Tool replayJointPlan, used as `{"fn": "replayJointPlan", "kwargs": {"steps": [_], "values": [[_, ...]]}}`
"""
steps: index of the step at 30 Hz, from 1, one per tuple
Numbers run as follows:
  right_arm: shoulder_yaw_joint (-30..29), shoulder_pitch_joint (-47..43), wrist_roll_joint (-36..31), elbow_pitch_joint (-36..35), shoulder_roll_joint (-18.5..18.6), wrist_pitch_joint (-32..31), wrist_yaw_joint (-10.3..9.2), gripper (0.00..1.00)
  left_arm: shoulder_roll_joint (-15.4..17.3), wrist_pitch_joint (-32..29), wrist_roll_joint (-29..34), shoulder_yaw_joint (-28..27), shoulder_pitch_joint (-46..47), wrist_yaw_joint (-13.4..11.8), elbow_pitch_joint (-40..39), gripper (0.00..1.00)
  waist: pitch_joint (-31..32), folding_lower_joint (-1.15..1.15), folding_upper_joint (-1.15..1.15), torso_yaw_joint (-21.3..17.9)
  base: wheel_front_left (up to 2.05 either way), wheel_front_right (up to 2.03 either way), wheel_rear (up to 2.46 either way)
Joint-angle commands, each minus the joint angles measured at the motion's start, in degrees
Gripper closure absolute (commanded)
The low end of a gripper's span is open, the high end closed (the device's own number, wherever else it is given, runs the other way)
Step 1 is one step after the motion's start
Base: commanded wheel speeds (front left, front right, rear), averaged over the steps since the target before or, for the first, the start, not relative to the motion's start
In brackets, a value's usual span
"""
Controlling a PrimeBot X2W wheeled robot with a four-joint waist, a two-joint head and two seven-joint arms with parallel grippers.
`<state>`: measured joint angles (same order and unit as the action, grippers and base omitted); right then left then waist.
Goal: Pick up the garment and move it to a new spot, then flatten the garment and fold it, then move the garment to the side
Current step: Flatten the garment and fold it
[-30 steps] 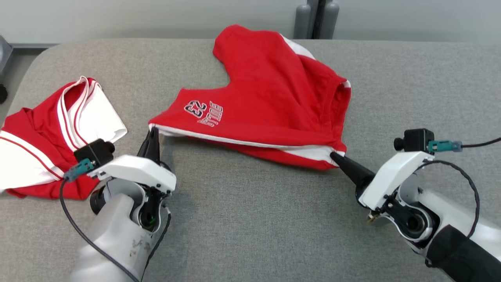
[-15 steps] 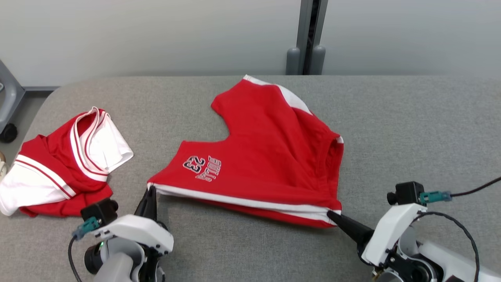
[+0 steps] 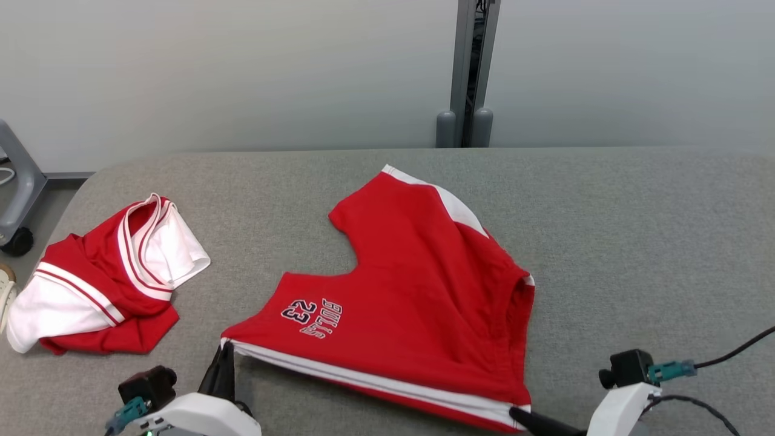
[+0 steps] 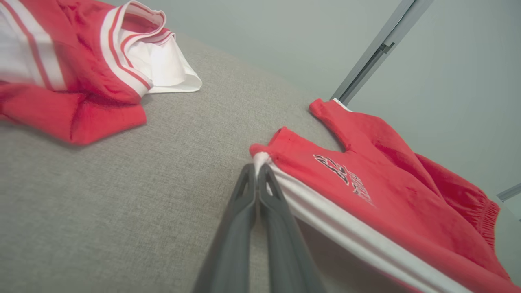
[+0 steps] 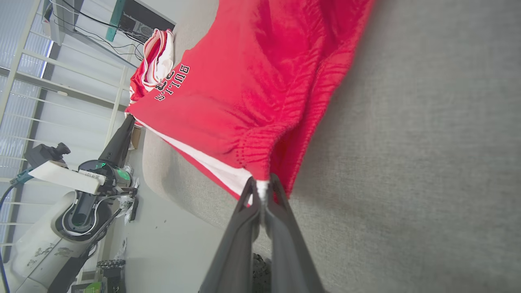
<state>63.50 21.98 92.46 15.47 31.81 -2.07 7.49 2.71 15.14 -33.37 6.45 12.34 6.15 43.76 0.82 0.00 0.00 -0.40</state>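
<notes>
The garment (image 3: 412,290) is a pair of red shorts with white side stripes and "BULLS 23" print, spread on the grey table (image 3: 636,242). My left gripper (image 3: 225,354) is shut on its near-left white-striped corner, seen close in the left wrist view: gripper (image 4: 257,169), garment (image 4: 366,183). My right gripper (image 3: 517,413) is shut on the near-right waistband corner; the right wrist view shows the gripper (image 5: 260,185) pinching the garment (image 5: 252,81). The near hem hangs taut between the two grips, slightly off the cloth surface.
A second red-and-white garment (image 3: 103,278) lies crumpled at the table's left end, also in the left wrist view (image 4: 81,61). A grey post (image 3: 469,72) stands behind the far edge. A wheeled cart leg (image 3: 18,200) is off the left end.
The head camera has tilted up, so everything sits lower in the picture. Both shut grippers have drawn the garment toward me; its far tip now lies inside the table's far edge.
</notes>
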Motion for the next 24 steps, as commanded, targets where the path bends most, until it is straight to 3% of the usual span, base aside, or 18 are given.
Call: {"fn": "replayJointPlan", "kwargs": {"steps": [1,12,24], "values": [[0.11,-1.58,0.15,-0.64,0.65,-0.39,0.02,1.0,0.4,0.13,0.06,-0.63,-1.28,-0.14,-0.81,1.0,0.47,0.0,0.0,-0.08,0.0,0.0,0.0],[-0.07,-3.29,-0.97,-3.84,-0.11,-0.5,0.02,1.0,0.35,0.13,-0.57,-1.53,-4.23,-1.08,-4.76,1.0,0.16,0.0,0.0,-0.99,0.0,0.0,0.0],[-6.0,0.08,0.0,-7.85,-1.93,2.4,0.02,1.0,2.05,0.13,3.45,-4.32,4.73,-1.82,-8.07,1.0,-4.65,0.0,0.0,-4.59,0.0,0.0,0.0]]}}
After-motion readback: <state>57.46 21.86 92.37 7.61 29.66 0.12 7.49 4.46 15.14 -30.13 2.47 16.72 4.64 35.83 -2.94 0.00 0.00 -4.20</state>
